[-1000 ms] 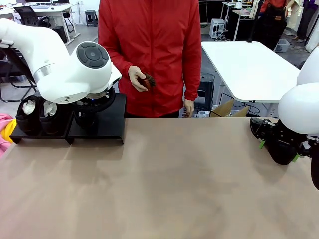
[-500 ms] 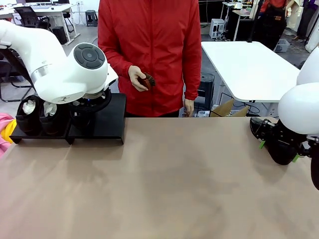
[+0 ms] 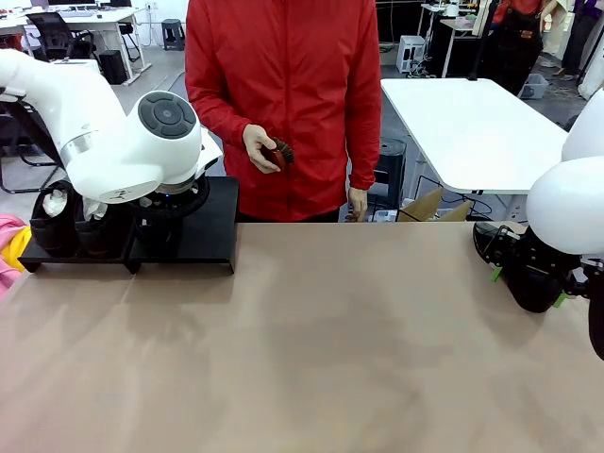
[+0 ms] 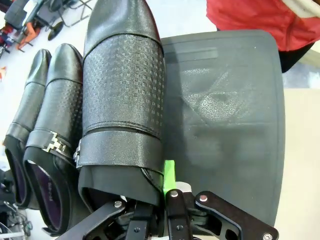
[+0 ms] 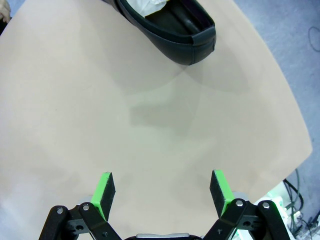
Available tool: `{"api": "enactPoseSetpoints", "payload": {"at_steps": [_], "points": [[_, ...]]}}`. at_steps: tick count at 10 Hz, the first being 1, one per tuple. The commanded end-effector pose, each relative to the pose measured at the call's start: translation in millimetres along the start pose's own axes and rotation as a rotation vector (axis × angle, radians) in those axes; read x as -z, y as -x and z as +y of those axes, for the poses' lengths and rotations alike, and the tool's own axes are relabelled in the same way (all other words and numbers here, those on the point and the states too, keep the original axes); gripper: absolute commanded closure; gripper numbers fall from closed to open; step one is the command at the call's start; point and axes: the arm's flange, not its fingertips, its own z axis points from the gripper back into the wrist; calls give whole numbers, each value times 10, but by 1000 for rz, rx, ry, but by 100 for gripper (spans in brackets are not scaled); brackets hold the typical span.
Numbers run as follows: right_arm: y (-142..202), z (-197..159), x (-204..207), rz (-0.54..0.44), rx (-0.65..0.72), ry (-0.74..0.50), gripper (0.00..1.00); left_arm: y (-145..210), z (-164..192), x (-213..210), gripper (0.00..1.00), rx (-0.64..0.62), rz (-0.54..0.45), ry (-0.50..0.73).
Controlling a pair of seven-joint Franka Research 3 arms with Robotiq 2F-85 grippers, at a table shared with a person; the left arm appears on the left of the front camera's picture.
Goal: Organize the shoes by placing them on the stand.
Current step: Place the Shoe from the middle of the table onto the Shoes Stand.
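The left gripper (image 4: 159, 200) grips a shoe (image 4: 122, 95) over the stand (image 4: 225, 115), toe away, beside two placed shoes; the right gripper (image 5: 162, 192) gapes empty.

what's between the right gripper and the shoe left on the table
Bare tabletop: in the right wrist view, the open right gripper faces the shoe with nothing in between.

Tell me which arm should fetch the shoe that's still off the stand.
Probably the right. Its claw is open and empty over the table, with the loose shoe just ahead of it. The left claw is shut on a third shoe at the stand.
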Motion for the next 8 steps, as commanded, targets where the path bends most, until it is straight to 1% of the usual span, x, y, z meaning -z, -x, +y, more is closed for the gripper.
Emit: {"api": "enactPoseSetpoints", "payload": {"at_steps": [1, 3, 6, 8], "points": [[-10, -17, -14, -6, -13, -1, 0, 7, 9, 24, 82, -14, -22, -14], [-10, -17, -14, -6, -13, -1, 0, 22, 14, 15, 43, -3, -22, -24], [-10, -17, -14, -6, -13, -1, 0, 46, 52, -57, 43, -17, -33, -56], [-10, -17, -14, -6, -13, -1, 0, 87, 100, -334, 43, -59, -65, -67]]}}
